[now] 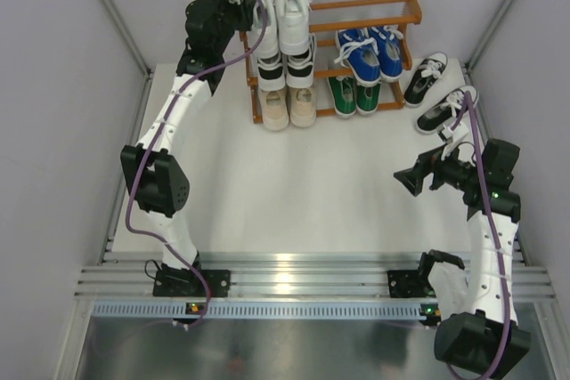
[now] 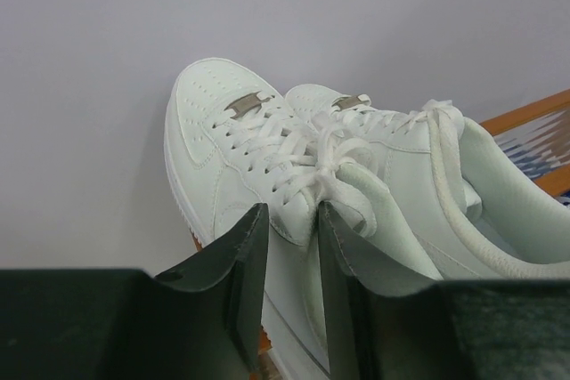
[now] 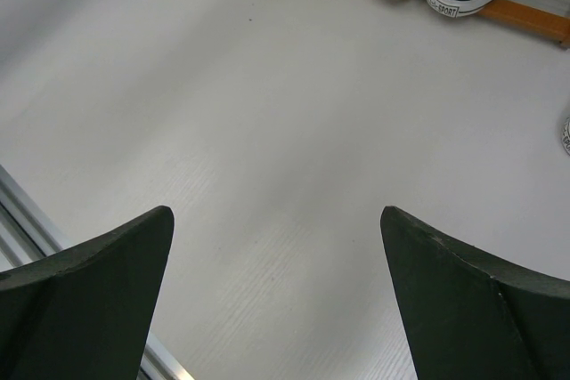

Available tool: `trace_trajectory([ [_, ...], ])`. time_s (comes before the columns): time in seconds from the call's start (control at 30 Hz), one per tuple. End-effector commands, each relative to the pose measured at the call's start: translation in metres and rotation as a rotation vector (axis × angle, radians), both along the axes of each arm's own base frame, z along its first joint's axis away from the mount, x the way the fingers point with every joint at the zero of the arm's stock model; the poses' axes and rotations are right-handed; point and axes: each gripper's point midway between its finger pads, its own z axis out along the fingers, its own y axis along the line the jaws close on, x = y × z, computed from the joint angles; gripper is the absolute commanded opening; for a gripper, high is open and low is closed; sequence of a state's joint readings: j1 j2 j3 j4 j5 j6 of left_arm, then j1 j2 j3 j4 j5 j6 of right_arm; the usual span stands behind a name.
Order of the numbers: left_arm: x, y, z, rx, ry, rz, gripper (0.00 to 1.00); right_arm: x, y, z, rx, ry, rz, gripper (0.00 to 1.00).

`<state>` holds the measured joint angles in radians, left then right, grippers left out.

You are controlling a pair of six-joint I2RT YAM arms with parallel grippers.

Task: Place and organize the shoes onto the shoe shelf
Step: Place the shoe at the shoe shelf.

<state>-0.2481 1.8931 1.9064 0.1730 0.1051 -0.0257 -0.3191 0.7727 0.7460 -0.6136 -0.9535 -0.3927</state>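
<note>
Top external: shelf (image 1: 365,3) holds 5 prs of shoes (image 1: 370,55); L claw (image 2: 292,215) pinches white shoe (image 2: 223,149), R claw (image 3: 276,220) spread.

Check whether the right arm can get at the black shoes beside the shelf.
Probably yes: the right gripper is open and empty, the black shoes lie on the table right beside that arm, and nothing stands between.

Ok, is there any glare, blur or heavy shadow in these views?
Top external: bright glare on the metal rail, otherwise even light. Left wrist: white shoe looks washed out, left pincer dark. Right wrist: soft sheen on the table, right pincer edges slightly blurred.
</note>
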Motion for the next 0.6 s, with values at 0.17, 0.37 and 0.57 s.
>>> trace_trajectory([
  [0.17,-0.005,0.002,0.015,0.09,-0.064,0.001,0.24,0.003,0.0,0.01,-0.002,-0.059,0.019,0.99],
  [0.37,-0.001,-0.013,0.02,0.112,-0.098,-0.066,0.04,0.003,0.0,0.011,-0.004,-0.063,0.019,0.99],
  [0.57,-0.003,-0.027,0.026,0.135,-0.134,-0.135,0.0,0.003,0.0,0.01,-0.002,-0.058,0.019,0.99],
])
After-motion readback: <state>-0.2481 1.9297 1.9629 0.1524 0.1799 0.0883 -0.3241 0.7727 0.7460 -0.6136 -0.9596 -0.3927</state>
